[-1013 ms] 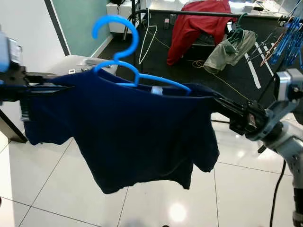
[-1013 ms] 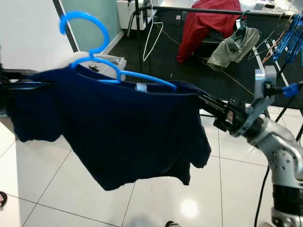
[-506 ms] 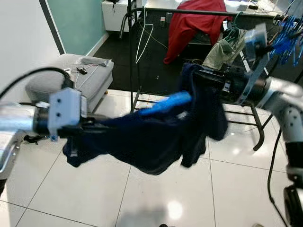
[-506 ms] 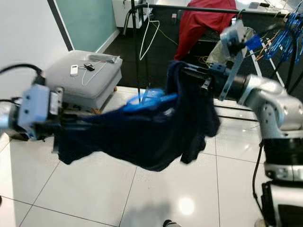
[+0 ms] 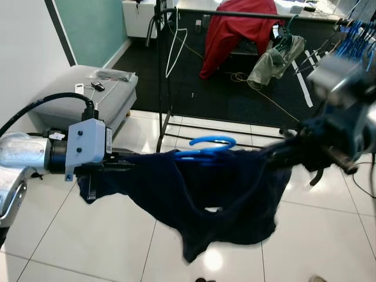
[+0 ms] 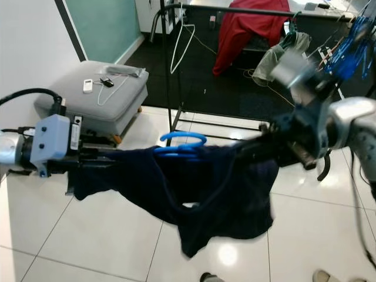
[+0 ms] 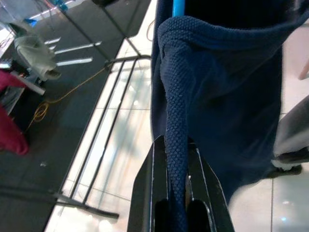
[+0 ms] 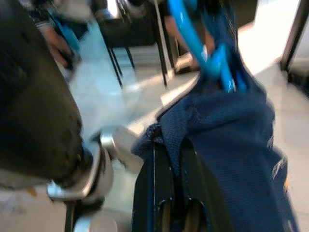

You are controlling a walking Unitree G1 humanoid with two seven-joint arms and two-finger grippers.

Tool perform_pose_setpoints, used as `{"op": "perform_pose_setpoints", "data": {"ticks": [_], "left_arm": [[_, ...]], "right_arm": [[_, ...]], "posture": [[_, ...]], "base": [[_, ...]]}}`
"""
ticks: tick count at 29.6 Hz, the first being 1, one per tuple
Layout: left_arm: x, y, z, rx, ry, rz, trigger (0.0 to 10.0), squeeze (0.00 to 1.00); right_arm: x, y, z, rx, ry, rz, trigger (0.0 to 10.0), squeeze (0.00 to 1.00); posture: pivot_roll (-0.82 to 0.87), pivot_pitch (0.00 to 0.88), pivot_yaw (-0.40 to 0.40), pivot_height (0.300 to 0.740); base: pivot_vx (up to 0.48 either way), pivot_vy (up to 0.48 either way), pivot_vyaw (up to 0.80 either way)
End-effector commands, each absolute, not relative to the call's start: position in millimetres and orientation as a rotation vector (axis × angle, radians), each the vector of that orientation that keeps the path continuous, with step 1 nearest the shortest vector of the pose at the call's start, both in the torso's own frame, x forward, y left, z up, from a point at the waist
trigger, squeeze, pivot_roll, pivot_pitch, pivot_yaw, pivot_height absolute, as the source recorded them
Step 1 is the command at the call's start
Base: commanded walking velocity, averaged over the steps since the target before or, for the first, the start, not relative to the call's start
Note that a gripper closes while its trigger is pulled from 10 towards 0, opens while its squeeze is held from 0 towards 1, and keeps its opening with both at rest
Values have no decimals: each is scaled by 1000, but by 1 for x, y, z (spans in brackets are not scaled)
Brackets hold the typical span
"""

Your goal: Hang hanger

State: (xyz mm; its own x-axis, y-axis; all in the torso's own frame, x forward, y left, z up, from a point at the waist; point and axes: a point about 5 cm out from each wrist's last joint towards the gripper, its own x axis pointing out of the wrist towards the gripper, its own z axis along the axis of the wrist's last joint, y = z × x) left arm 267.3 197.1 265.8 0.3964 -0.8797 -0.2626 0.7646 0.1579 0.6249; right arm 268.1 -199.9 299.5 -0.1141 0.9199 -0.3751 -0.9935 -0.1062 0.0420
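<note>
Fabric of a dark blue shirt (image 5: 229, 200) is stretched between both arms above the tiled floor (image 5: 106, 235), with the blue hanger (image 5: 205, 147) lying nearly flat inside its collar. The left gripper (image 7: 176, 159) is pinched on a fold of one shoulder on the left; the right gripper (image 8: 170, 159) is clamped on the other shoulder on the right. The black clothes rail (image 5: 252, 14) stands just behind the shirt. Since only cloth is held, the tilted hanger could slide out of the collar, or the hook could miss the rail. The right arm is blurred, and much of the hanger is hidden under cloth.
</note>
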Motion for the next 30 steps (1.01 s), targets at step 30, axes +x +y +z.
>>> {"op": "perform_pose_setpoints", "data": {"ticks": [30], "left_arm": [[256,163,257,829,-229,-1443,10000,0]], "right_arm": [[264,-186,270,-181,415,1778,980,0]], "posture": [[-100,76,-40,740]], "base": [[0,0,0]]}}
